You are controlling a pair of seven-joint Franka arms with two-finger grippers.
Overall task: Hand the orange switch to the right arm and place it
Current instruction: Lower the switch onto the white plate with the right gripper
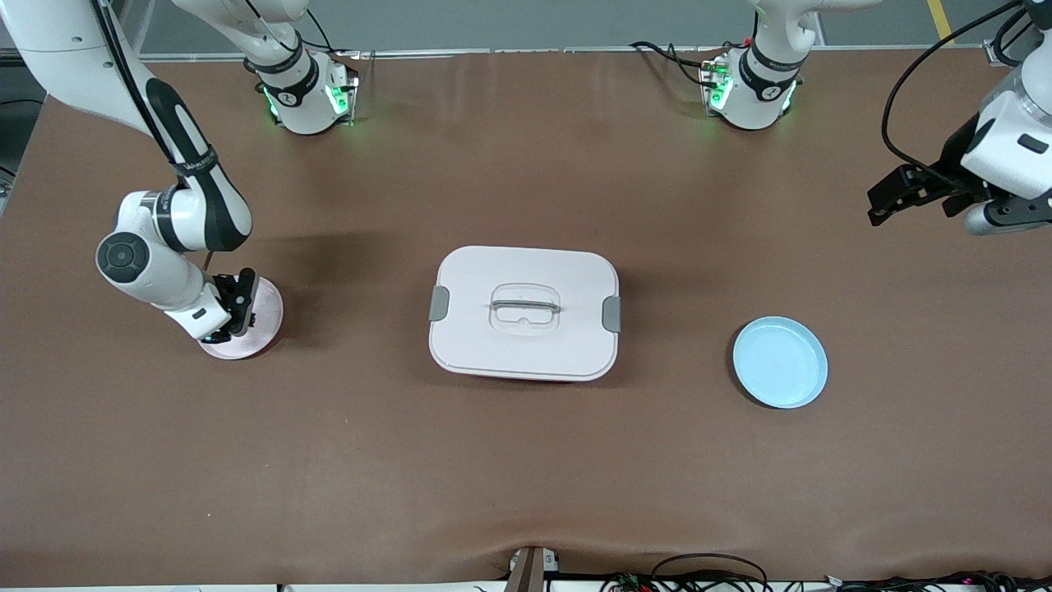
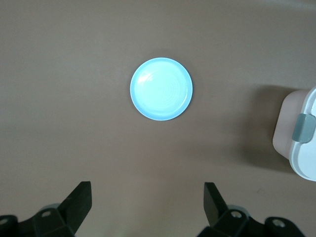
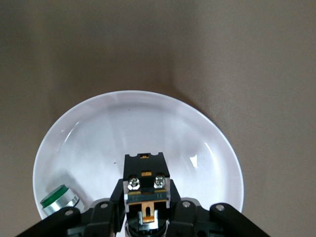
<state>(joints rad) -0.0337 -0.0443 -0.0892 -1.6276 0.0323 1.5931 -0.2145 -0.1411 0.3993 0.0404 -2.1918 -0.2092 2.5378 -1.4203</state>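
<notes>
Right gripper fingers clamped on switch just above pink plate; early release risks tipping it onto green-capped piece beside fingers; left gripper waits, fingers apart.

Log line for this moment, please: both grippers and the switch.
right gripper: shut on small black orange-faced switch, over white plate | left gripper: open, waiting above table | pale blue plate: bare

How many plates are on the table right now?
2. The blue plate lies bare toward the left arm's end; the pink plate lies under the right gripper, toward the right arm's end.
</notes>
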